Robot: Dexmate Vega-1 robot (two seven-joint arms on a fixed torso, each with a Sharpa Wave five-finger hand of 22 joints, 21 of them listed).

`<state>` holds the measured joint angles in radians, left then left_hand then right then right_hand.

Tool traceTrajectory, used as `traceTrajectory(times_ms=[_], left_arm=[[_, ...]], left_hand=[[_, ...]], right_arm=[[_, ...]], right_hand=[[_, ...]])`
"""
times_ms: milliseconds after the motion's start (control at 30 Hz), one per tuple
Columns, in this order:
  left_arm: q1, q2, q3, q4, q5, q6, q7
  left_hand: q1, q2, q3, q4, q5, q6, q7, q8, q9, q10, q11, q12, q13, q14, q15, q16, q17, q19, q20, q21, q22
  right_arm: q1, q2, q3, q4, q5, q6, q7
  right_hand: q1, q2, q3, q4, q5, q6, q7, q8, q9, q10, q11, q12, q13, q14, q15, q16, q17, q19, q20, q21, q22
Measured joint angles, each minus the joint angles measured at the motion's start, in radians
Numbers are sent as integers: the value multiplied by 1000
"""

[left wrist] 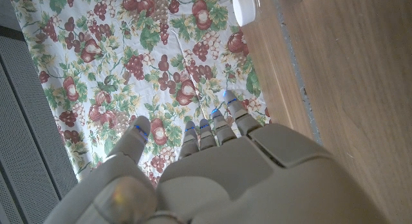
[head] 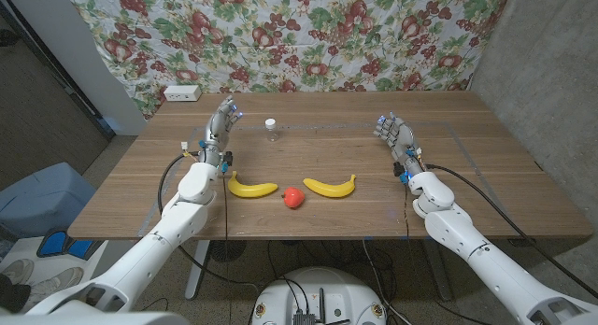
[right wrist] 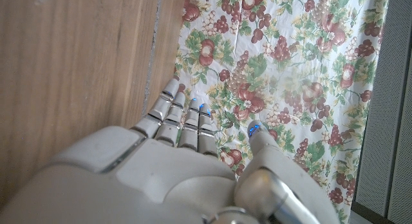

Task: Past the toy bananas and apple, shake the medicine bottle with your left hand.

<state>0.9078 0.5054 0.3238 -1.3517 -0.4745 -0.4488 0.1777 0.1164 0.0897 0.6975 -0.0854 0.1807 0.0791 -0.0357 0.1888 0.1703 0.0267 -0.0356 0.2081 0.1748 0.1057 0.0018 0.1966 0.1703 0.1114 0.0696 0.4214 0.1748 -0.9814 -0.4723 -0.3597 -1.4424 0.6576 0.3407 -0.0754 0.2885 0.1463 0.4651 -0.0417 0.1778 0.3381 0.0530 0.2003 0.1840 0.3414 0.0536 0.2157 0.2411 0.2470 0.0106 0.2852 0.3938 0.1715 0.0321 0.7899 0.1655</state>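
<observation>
The left hand point(head: 222, 122) is raised off the counter point(head: 486, 166), fingers apart and empty, near the medicine bottle point(head: 270, 128), which stands upright beyond the two bananas point(head: 252, 187) and the apple point(head: 293, 197). Small, clear and probably light and slick, it wants a grip round its body below the white cap. The right hand point(head: 394, 138) is open too, well apart

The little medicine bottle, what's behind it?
Behind the medicine bottle there is bare wooden table, then a fruit-patterned cloth hanging at the back. What the cloth covers cannot be seen.
</observation>
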Motion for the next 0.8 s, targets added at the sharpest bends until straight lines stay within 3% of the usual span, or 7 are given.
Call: traceTrajectory(times_ms=[800], left_arm=[[-54, 46, 34, 7, 112, 63, 44]], left_hand=[[14, 7, 1, -30, -4, 11, 4, 0, 0, 11, 0, 0, 5, 21, 1, 0, 0, 5, 5, -7, 5]], right_arm=[[2, 1, -6, -4, -9, -1, -3]], right_hand=[[17, 4, 3, -19, 4, 5, 3, 0, 0, 11, 11, 8, 0, 9, 2, 11, 3, 3, 4, -17, 0]])
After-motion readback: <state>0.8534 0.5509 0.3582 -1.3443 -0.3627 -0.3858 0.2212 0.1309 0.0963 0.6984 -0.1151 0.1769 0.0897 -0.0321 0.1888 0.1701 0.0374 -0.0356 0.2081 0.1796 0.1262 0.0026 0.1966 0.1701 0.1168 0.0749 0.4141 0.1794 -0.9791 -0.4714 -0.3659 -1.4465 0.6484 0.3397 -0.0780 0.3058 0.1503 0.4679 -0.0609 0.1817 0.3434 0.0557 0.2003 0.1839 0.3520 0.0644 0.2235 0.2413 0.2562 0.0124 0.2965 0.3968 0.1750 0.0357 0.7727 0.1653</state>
